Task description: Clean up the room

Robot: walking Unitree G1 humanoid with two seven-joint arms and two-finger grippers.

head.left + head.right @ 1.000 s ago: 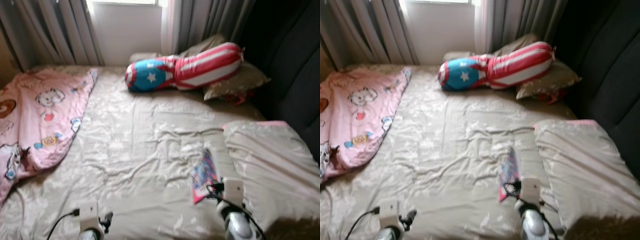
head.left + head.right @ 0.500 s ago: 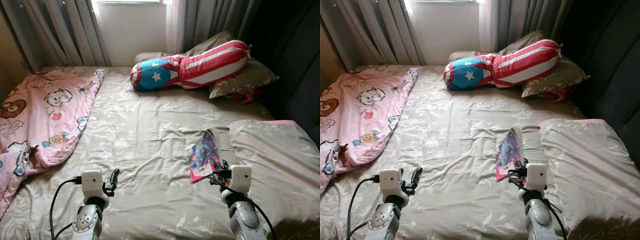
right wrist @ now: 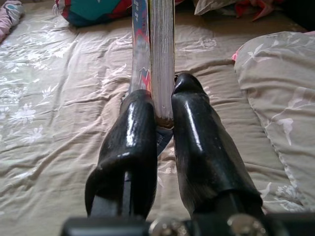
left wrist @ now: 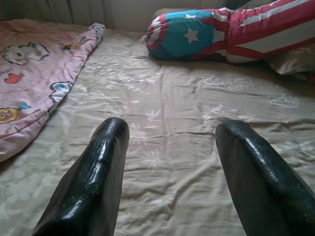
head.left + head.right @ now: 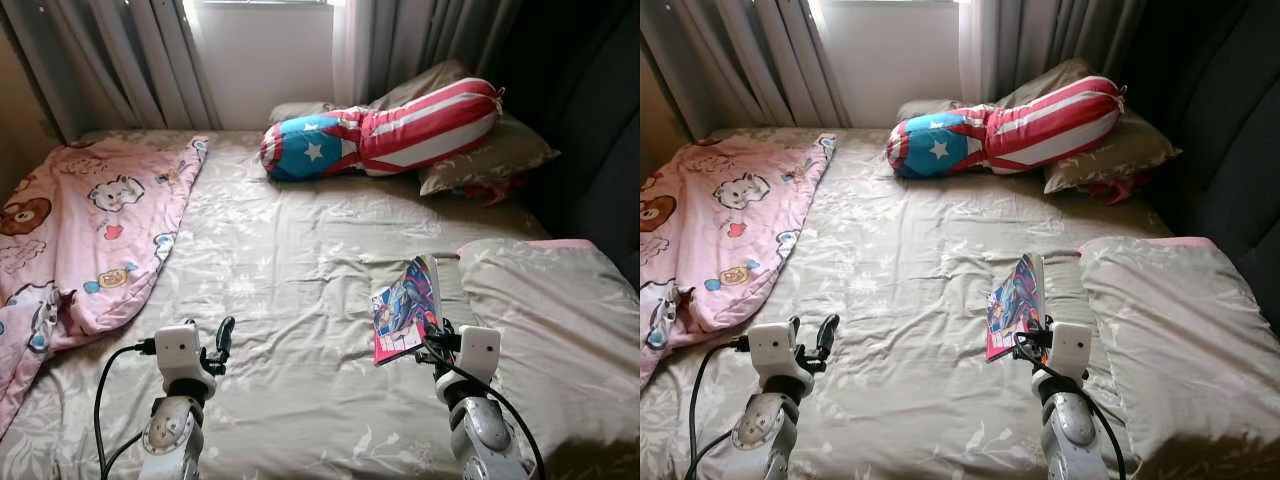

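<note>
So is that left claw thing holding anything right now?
No, the left gripper hangs open above the bed sheet, with nothing between its fingers.

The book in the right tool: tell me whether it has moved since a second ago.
Yes. The book, clamped in the right tool, has risen a little higher above the bedsheet and now stands on edge beside the folded blanket.

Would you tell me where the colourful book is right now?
The colourful book is clamped on edge in the right gripper, raised above the bed sheet, just left of the beige folded duvet.
</note>
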